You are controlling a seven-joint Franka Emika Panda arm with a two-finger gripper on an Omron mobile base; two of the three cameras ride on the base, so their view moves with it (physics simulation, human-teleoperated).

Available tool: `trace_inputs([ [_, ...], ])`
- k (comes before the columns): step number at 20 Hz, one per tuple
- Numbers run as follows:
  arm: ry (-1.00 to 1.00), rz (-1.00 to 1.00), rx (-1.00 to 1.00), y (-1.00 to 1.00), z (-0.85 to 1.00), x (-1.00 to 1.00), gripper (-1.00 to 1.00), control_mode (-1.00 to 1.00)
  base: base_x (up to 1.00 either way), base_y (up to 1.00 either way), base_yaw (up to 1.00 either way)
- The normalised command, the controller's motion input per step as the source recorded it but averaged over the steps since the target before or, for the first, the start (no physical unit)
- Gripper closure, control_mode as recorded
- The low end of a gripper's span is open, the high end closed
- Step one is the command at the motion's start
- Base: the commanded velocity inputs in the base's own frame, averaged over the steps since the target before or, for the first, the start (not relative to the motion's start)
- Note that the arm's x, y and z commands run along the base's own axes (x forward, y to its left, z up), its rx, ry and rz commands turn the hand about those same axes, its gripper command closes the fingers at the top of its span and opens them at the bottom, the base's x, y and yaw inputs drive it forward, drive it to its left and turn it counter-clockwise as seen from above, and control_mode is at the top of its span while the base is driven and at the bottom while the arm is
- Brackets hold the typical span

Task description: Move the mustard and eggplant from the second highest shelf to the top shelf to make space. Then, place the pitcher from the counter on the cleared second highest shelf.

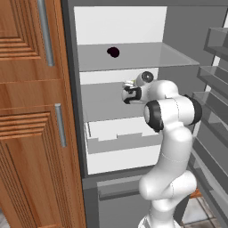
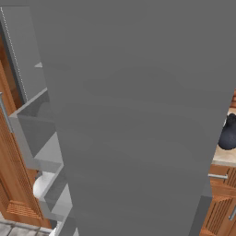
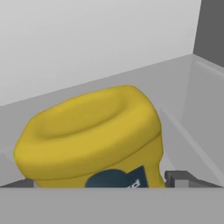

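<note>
The yellow mustard [image 3: 92,135] bottle sits between my fingertips [image 3: 176,178] in the hand view, one pressed against each side; my gripper [image 3: 99,183] is shut on it. In the left base view the gripper [image 1: 129,94] reaches into the open fridge just above the second highest shelf [image 1: 102,107], and a sliver of the mustard [image 1: 129,83] shows at the hand. The dark eggplant [image 1: 113,52] lies on the top shelf [image 1: 151,55], left of centre. The navy pitcher [image 2: 227,133] stands on the counter [image 2: 223,156] at the right edge of the right base view.
A white drawer bin [image 1: 120,138] sits under the second shelf. Grey door shelves [image 1: 213,75] line the open fridge door on the right. A wooden cabinet [image 1: 31,111] flanks the fridge on the left. The grey fridge door [image 2: 133,115] blocks most of the right base view.
</note>
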Motion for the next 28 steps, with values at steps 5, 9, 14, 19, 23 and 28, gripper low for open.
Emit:
trace_inputs([
  [5, 0.0, 0.0, 0.0, 0.0, 0.0, 0.01, 1.0, -1.0, 0.0, 0.0, 0.0],
  [9, -0.03, 0.0, 0.0, 0.0, -0.01, -0.08, 1.0, -1.0, 0.0, 0.0, 0.0],
  [14, -0.09, 0.04, -0.02, 0.12, -0.03, -0.44, 1.0, -1.0, 0.0, 0.0, 0.0],
  [19, -0.05, 0.04, -0.04, 0.24, 0.0, -0.6, 1.0, -1.0, 0.0, 0.0, 0.0],
  [23, 0.0, 0.05, -0.07, 0.39, 0.03, -0.67, 1.0, -1.0, 0.0, 0.0, 0.0],
  [28, 0.0, 0.04, -0.09, 0.42, 0.22, -0.8, 1.0, -1.0, 0.0, 0.0, 0.0],
])
